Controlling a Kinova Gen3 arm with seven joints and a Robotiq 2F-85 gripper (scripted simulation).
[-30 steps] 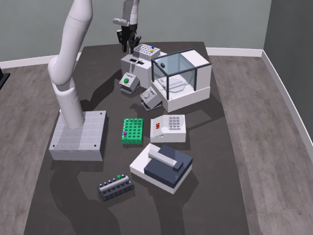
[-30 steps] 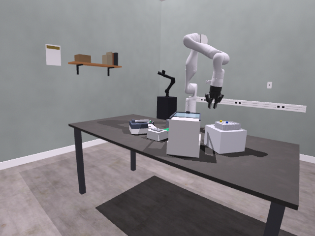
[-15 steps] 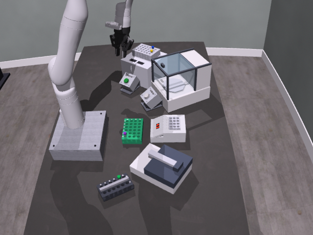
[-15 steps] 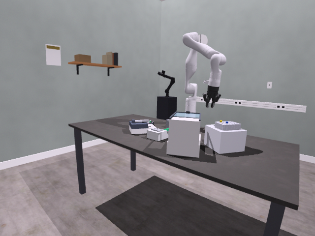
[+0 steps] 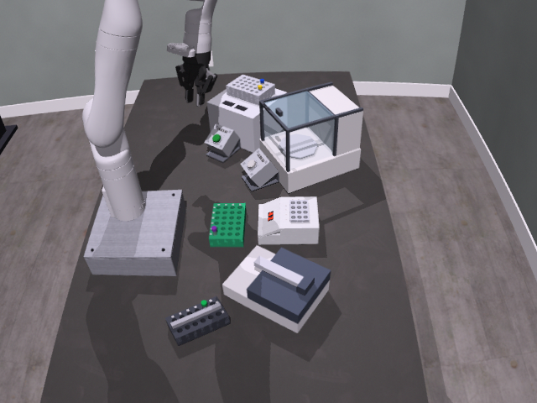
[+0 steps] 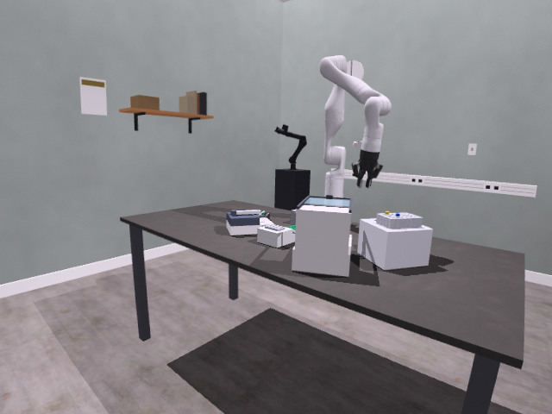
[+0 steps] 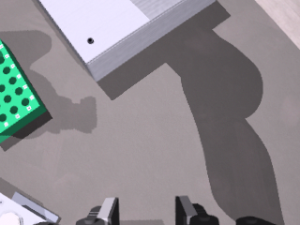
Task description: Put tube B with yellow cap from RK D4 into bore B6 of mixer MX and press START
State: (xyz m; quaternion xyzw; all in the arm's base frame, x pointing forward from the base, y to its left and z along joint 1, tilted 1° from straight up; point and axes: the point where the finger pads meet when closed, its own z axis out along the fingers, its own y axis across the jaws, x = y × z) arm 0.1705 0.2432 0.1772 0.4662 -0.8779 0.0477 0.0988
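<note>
Standing upright in the block on top of the mixer (image 5: 236, 117) (image 6: 394, 247): tube B, with only its yellow cap (image 5: 260, 87) (image 6: 386, 212) showing. Showing near it in the same block: a blue cap (image 5: 262, 81) (image 6: 398, 215). Cannot tell the exact bore of either from these views, nor how deep the tube is sitting.

Hanging above bench height, beside the mixer in the top view and well apart from both caps: the gripper (image 5: 194, 100) (image 6: 364, 183) (image 7: 147, 211). Pointing downward, with jaws standing partly spread; showing a plain gap between the fingertips in the wrist view, holding nothing and touching nothing.

Resting in front of the mixer: a sloping panel with a green key (image 5: 216, 138). Resting near it, before the balance (image 5: 323, 169) (image 6: 323, 241): a second panel with a pale key (image 5: 251, 164).

Lying farther along the bench (image 5: 346, 269) (image 6: 467, 285), nearer the arm's base (image 5: 169, 201) (image 7: 70, 28): the green rack (image 5: 227, 241) (image 6: 291, 228) (image 7: 35, 112), bearing a purple cap (image 5: 214, 228). Standing just beyond the rack: the dry block (image 5: 303, 234) (image 6: 272, 238), displaying red figures. Standing beside that: the spectrophotometer (image 5: 260, 299) (image 6: 241, 228), lying under its dark lid. Resting past it: the magnet block (image 5: 184, 339), bearing a green cap (image 5: 203, 302).

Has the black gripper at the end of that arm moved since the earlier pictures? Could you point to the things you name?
Yes. In the top view, the gripper (image 5: 195, 100) (image 6: 364, 185) (image 7: 147, 202) has shifted toward the picture's left, farther from the mixer (image 5: 234, 123) (image 6: 397, 245), which stands where it did.
</note>
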